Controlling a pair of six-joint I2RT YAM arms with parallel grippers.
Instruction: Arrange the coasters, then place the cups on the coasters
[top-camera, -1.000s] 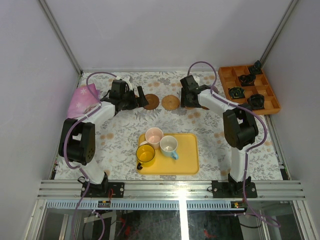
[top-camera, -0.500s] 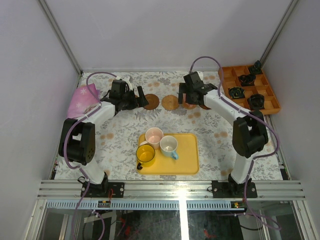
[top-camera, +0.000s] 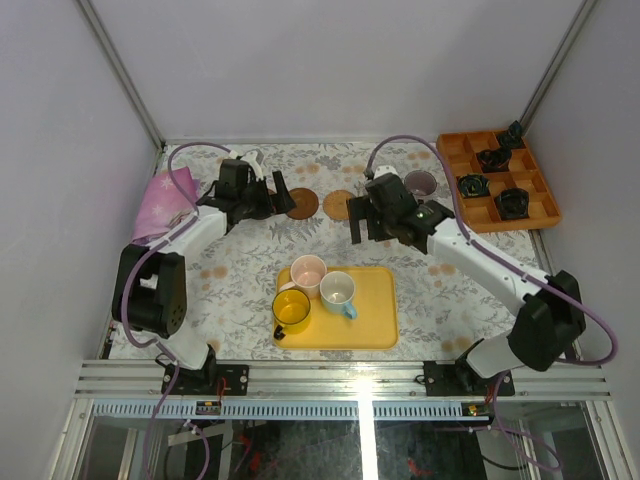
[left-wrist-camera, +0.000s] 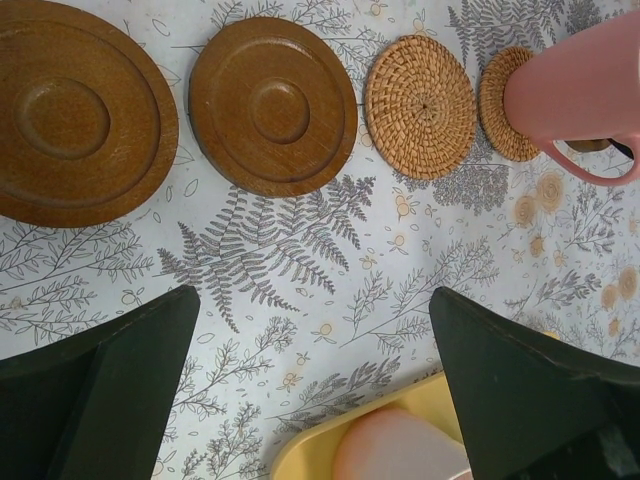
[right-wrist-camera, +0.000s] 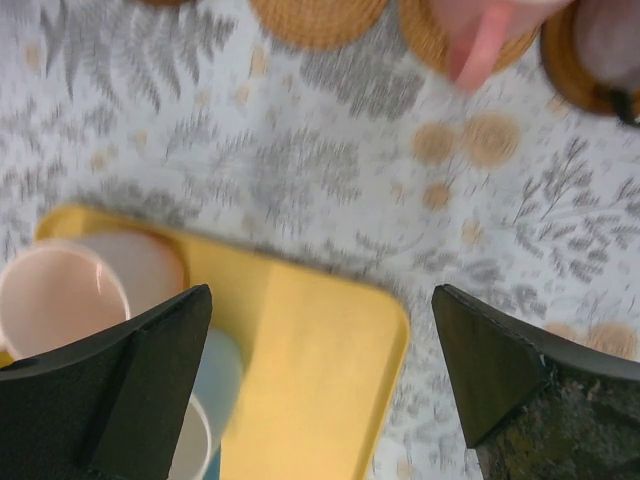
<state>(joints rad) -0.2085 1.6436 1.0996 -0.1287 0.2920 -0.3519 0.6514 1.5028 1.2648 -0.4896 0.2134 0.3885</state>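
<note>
Five coasters lie in a row at the back. Three are wooden (left-wrist-camera: 80, 110) (left-wrist-camera: 272, 105) and two are woven (left-wrist-camera: 420, 105) (left-wrist-camera: 500, 100). The salmon cup (left-wrist-camera: 585, 90) stands on the second woven one, and the mauve cup (top-camera: 420, 185) stands on the right-end coaster. The pale pink cup (top-camera: 308, 270), the light blue cup (top-camera: 338, 290) and the yellow cup (top-camera: 291, 310) sit on the yellow tray (top-camera: 375, 310). My left gripper (top-camera: 283, 195) hangs open just in front of the left wooden coasters, empty. My right gripper (top-camera: 355, 222) is open and empty between the row and the tray, and its arm hides the salmon cup from above.
An orange compartment tray (top-camera: 497, 180) with small black gadgets stands at the back right. A pink cloth (top-camera: 165, 200) lies at the left edge. Grey walls close in the table on three sides. The right wrist view is blurred by motion.
My right gripper has opened wide and drawn back from the coaster row toward the yellow tray, uncovering the mauve cup. The left arm has stayed put.
</note>
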